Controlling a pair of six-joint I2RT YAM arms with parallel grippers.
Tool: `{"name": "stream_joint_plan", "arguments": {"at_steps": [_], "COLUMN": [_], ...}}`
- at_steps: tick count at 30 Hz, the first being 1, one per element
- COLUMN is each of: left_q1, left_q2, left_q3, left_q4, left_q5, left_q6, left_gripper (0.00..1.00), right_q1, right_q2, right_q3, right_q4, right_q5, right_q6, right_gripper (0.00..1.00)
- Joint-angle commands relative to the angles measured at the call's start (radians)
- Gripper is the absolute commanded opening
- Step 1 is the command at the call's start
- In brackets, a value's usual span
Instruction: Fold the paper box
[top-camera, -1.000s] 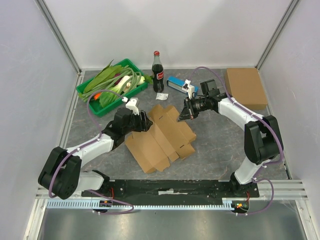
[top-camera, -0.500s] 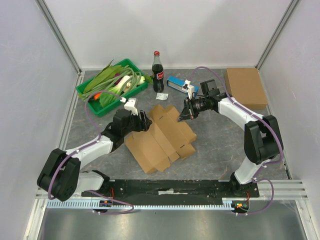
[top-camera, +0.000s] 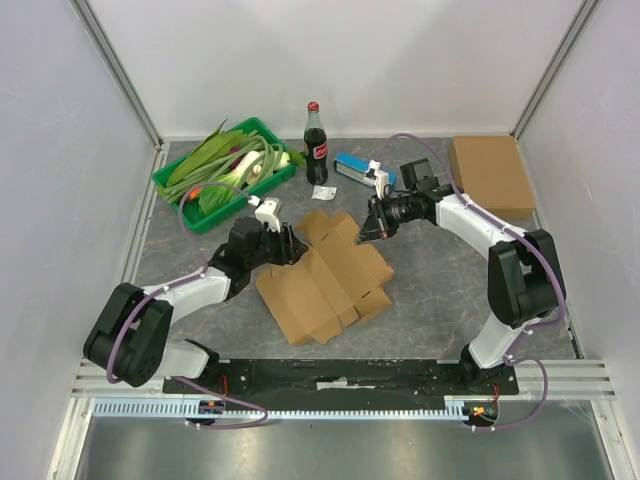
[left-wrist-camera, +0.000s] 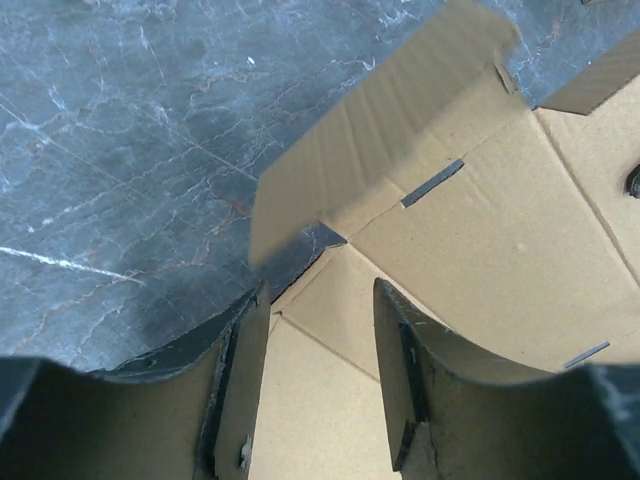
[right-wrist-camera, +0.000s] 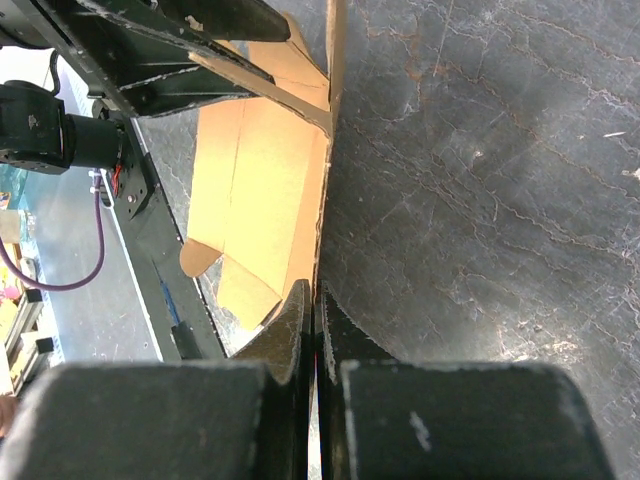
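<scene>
The paper box (top-camera: 322, 278) is a flat brown cardboard blank lying mid-table, with one far flap (top-camera: 335, 228) tilted up. My left gripper (top-camera: 291, 244) reaches over its far left corner. In the left wrist view the left gripper (left-wrist-camera: 320, 310) is open, its fingers (left-wrist-camera: 398, 380) apart over a cardboard panel (left-wrist-camera: 500, 230), and a raised flap (left-wrist-camera: 400, 120) stands just ahead. My right gripper (top-camera: 367, 229) is shut on the box's far right edge. In the right wrist view the right gripper (right-wrist-camera: 317, 300) pinches the thin cardboard edge (right-wrist-camera: 322, 190), seen edge-on.
A green tray (top-camera: 196, 214) of vegetables stands at the back left, with a cola bottle (top-camera: 316, 143) beside it. A blue object (top-camera: 352, 167) and a small white tag (top-camera: 322, 192) lie behind the box. A brown folded box (top-camera: 490, 175) rests at the back right.
My left gripper has moved a little right onto the box's corner, and its jaws have narrowed. The box's near part shifted slightly. The right arm has held still.
</scene>
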Motion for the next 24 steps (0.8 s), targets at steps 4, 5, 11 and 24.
{"name": "stream_joint_plan", "arguments": {"at_steps": [4,5,11,24], "left_q1": [-0.001,-0.001,-0.001,-0.055], "left_q2": [-0.070,-0.081,-0.066,-0.012], "left_q3": [-0.013,-0.020,-0.020,-0.042], "left_q4": [0.030,0.030,0.033,0.137], "left_q5": [-0.046,-0.075,-0.096,-0.027], "left_q6": [0.025,0.021,0.021,-0.014], "left_gripper": [0.59,0.59,0.61,0.21], "right_q1": [-0.007,-0.004,-0.002,0.036], "right_q2": [-0.002,-0.002,-0.004,-0.018], "right_q3": [0.043,0.043,0.049,0.083], "right_q4": [0.010,0.010,0.013,-0.009], "right_q5": [-0.021,-0.021,-0.031,0.186], "right_q6": [-0.022,-0.022,-0.018,-0.004], "right_gripper": [0.00,0.00,0.00,0.00]}}
